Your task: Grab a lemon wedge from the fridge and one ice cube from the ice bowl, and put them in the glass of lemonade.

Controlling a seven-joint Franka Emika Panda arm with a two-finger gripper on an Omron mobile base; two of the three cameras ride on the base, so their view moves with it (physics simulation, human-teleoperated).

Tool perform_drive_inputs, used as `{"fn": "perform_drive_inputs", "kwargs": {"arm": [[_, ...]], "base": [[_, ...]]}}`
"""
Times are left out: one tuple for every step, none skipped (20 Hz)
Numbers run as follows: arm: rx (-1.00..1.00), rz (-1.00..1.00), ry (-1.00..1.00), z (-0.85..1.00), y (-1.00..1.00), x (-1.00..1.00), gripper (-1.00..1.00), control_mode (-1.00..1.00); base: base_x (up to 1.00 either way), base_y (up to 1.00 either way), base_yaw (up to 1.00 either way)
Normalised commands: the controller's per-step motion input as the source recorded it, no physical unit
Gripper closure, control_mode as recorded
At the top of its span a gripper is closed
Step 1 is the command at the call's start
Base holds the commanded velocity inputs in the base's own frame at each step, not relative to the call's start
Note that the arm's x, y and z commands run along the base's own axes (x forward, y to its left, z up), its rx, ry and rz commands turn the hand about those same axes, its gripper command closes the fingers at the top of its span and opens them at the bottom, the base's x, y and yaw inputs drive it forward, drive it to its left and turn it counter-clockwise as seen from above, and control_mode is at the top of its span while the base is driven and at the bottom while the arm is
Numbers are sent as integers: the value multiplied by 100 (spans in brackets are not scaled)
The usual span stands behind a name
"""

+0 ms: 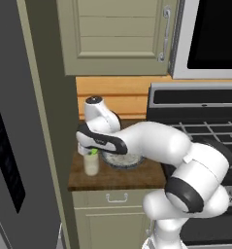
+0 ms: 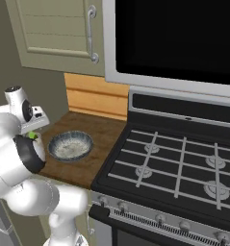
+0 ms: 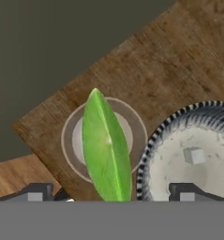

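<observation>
The tall grey-silver fridge (image 1: 10,146) with a black panel on its door is seen at the left of the left base view, its upper door open. To its right, past a beige side panel, a black gas stove (image 2: 179,163) with grey grates is seen, with a black-fronted microwave (image 2: 174,38) above it and a beige wall cabinet (image 1: 117,36) beside that. Between the panel and the stove lies a short dark wooden worktop (image 2: 99,137).

The white robot arm (image 1: 156,143) is stretched over this worktop, its hand lowered above the front left corner. The shallow round grey ice bowl (image 2: 70,145) with a whitish speckled inside rests on the worktop, and one small pale ice cube (image 3: 194,155) is seen lying in it. Just beside the bowl, touching or nearly touching its rim, stands the small clear glass of lemonade (image 1: 91,164) with pale cream-yellow liquid.

The small bright green lemon wedge (image 3: 107,147) is seen across the glass's mouth, directly below the hand. The fingers (image 3: 108,192) are spread wide, one dark tip at each side of the wedge, and nothing is clamped between them.
</observation>
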Motion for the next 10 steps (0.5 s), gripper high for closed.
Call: {"fn": "perform_drive_inputs", "kwargs": {"arm": [[3,0,-10,0,-31,-34,-100,-100],[4,0,-12,0,-35,-39,-100,-100],[3,0,-13,0,-36,-33,-100,-100],[3,1,-12,0,-34,-24,-100,-100],[3,2,-11,0,-29,-27,-100,-100],[1,2,-10,0,-31,-26,-100,-100],[1,2,-8,0,-36,-23,-100,-100],[1,2,-5,0,-40,-21,-100,-100],[1,2,-5,0,-42,-24,-100,-100],[1,4,0,0,-56,-54,-100,-100]], "base": [[0,0,0],[0,0,0],[0,0,0],[0,0,0],[0,0,0],[0,0,0],[0,0,0],[0,0,0],[0,0,0],[0,0,0]]}}
